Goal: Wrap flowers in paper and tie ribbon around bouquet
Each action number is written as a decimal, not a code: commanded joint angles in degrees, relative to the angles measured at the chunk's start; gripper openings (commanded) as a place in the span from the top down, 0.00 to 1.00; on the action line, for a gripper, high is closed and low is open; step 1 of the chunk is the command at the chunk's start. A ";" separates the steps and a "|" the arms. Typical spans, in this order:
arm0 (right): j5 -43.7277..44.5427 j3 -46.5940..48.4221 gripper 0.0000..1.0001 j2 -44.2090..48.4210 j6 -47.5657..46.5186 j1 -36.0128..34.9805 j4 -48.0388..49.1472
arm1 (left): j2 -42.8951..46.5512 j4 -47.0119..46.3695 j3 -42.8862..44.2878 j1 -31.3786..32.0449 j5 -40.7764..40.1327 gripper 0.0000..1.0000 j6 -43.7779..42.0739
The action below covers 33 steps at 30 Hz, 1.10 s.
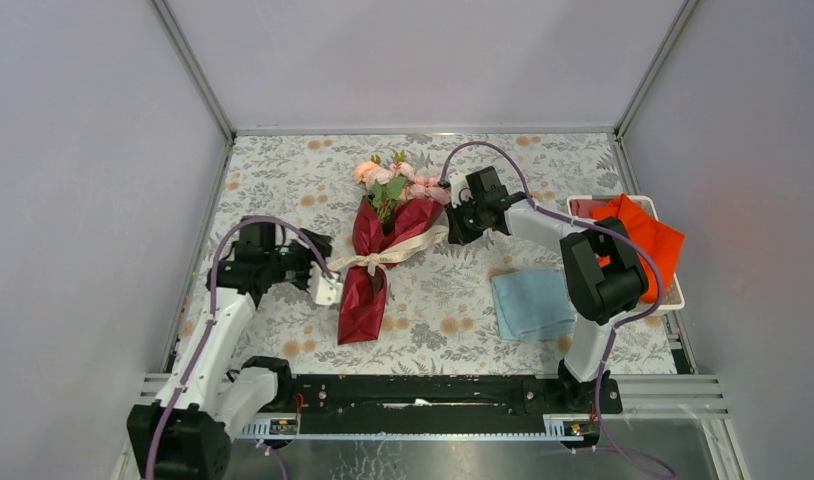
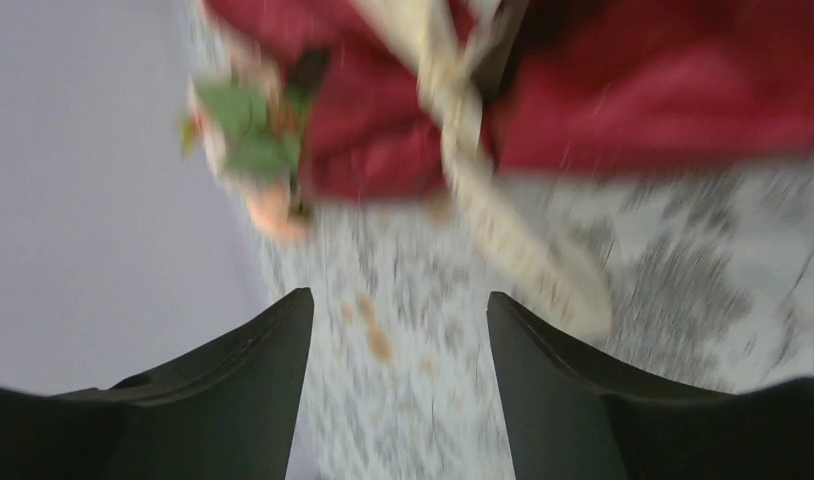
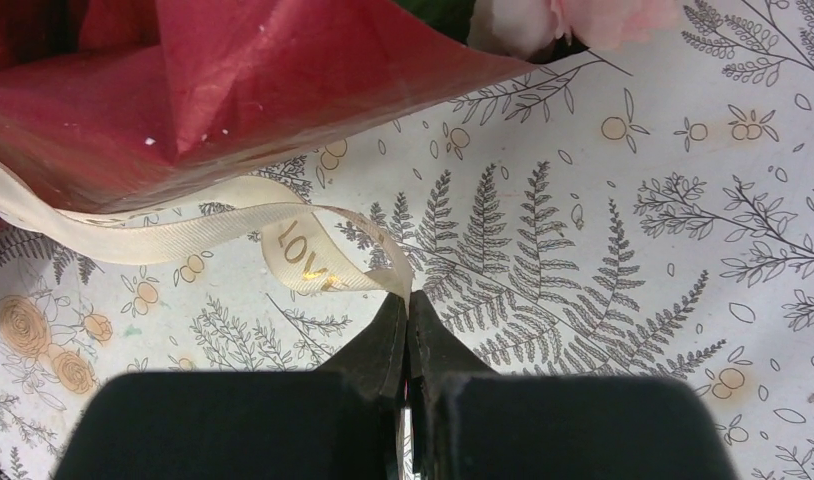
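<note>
On desk (image 1: 283,180), bouquet (image 1: 363,295) at centre, blooms toward far edge. Cream ribbon (image 1: 413,243) across its waist, apparently knotted; left wrist view blurred. Right jaws pressed together, pinching ribbon's right tail; left jaws spread, empty. Tying step in hand. Next: grip left tail, pull tight.

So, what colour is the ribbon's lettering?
Gold, on cream ribbon; clearest in the right wrist view.

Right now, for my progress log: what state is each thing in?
bouquet: wrapped, lying flat.
ribbon: around bouquet, one end pinched.
left gripper: open, empty.
right gripper: shut on ribbon.
blue cloth: folded.
orange cloth: crumpled in white bin.
</note>
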<state>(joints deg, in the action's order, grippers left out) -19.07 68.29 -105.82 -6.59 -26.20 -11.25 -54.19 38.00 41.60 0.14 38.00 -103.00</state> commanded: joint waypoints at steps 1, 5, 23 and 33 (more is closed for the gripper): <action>-1.49 1.76 1.00 1.32 0.13 -0.83 1.68 | 1.53 8.74 1.93 13.95 6.23 0.31 4.19; -1.70 1.57 1.00 1.32 0.35 -1.07 2.15 | -0.29 2.03 0.61 23.80 1.61 0.29 7.63; -2.44 0.54 1.00 1.76 0.28 -1.31 3.67 | -10.15 -13.76 -2.78 27.16 -7.90 0.62 4.21; -2.55 0.35 1.00 2.17 0.28 -1.31 3.79 | -11.92 -14.17 -3.80 28.33 -9.17 1.00 2.22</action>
<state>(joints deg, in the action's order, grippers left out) -20.62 68.27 -105.82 -6.57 -26.92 -9.50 -66.08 26.26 38.37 27.97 29.54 -99.61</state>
